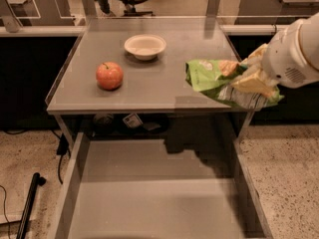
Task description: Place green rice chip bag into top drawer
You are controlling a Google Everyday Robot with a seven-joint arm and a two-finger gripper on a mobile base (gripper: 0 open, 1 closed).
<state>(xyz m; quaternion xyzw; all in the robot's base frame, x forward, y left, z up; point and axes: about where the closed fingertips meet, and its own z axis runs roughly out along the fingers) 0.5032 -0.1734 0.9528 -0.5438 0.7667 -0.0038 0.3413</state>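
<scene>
The green rice chip bag [219, 78] hangs in the air at the right front corner of the table, above its edge. My gripper [255, 73] is shut on the bag's right end, with the white arm reaching in from the right. The top drawer [149, 203] is pulled open below the table, wide and grey, with nothing in it. The bag's shadow falls on the drawer's back right part.
A red-orange apple [109, 75] sits at the table's front left. A small white bowl [145, 46] sits at the back middle. The grey table [149, 93] has low side rails. A black pole [27, 208] lies on the floor at the left.
</scene>
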